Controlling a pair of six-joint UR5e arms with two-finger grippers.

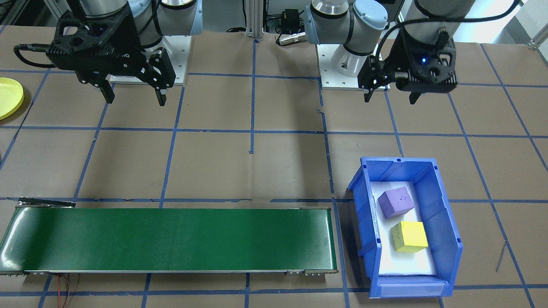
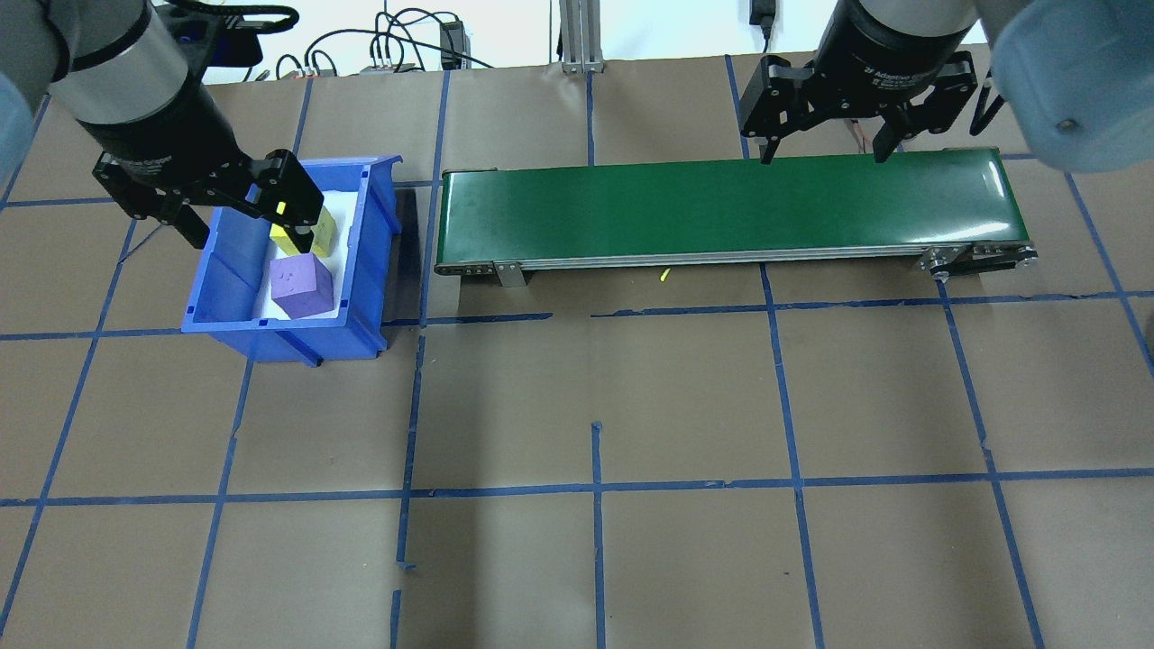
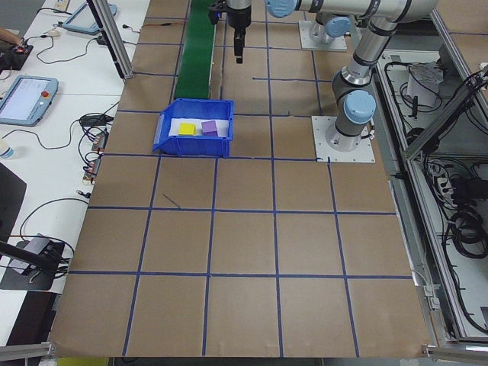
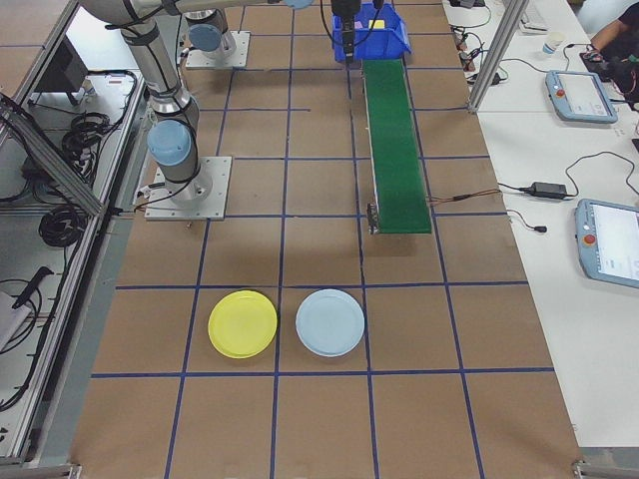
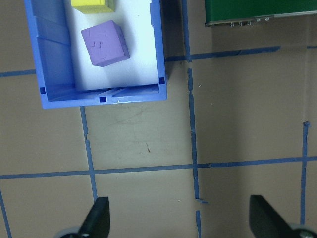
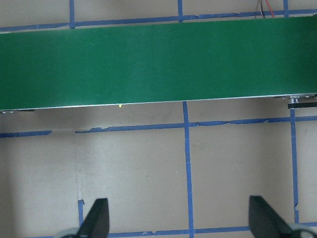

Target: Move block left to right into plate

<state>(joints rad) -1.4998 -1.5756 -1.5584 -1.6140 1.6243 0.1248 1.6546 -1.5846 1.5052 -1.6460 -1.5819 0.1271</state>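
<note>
Your left hand (image 1: 388,96) hangs wide open and empty: lower it squarely over the purple foam cube (image 1: 396,202) in the blue plastic bin (image 1: 445,214), clear of the yellow foam cube (image 1: 409,236).

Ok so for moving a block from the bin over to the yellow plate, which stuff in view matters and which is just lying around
Part of the job:
purple block
yellow block
blue bin holding both blocks
green conveyor belt
yellow plate
left gripper, open
right gripper, open

Just lying about:
pale blue plate
tablets on the side bench
loose cables
</note>
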